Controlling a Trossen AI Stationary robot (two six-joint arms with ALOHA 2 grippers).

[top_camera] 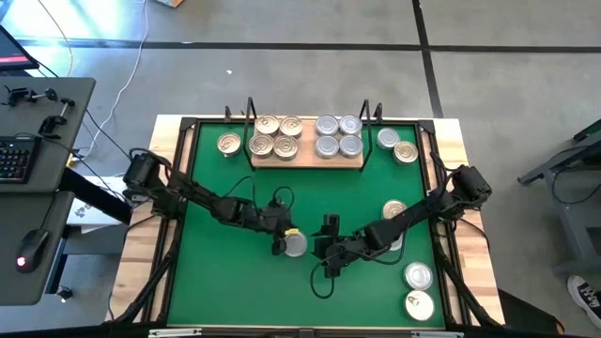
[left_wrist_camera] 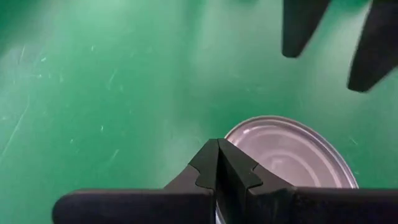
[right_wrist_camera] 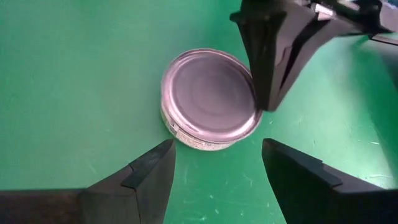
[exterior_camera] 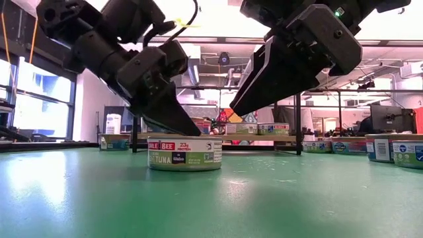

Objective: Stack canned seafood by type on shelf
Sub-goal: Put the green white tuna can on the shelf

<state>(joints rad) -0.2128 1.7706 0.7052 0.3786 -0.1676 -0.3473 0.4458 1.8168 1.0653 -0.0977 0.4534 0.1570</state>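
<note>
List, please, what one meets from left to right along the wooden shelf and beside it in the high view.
Lone gold-lid tin on the mat → four gold-lid tins on the shelf → four silver-lid tins on the shelf → two tins on the mat.

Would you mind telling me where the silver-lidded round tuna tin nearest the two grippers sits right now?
In the high view, the silver-lidded tuna tin sits on the green mat near the table's middle, in front of the wooden shelf, with the shut left gripper at its edge and the open right gripper beside it.

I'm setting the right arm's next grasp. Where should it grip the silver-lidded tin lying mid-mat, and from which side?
Probably across the tin's low round side wall, from above, open right gripper fingers straddling it. It lies flat on the mat, its lid offering no grip. The shut left gripper tips sit at one edge, so the fingers should close on the free sides.
</note>
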